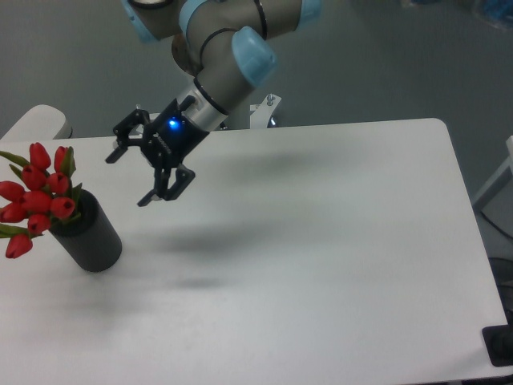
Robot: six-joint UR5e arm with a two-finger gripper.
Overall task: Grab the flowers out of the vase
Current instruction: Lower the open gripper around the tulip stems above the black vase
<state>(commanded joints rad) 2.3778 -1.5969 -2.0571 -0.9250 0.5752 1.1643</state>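
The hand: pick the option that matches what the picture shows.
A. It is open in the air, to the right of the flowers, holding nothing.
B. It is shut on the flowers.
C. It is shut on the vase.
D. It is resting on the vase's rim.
A: the hand hangs above the table with its fingers spread and nothing between them, clear of the flowers, which sit in the vase to its left.

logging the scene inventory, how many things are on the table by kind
flowers, one bunch of red tulip buds: 1
vase, dark cylinder holding the bunch: 1
total: 2
The open pincer hangs above the table, touching neither.
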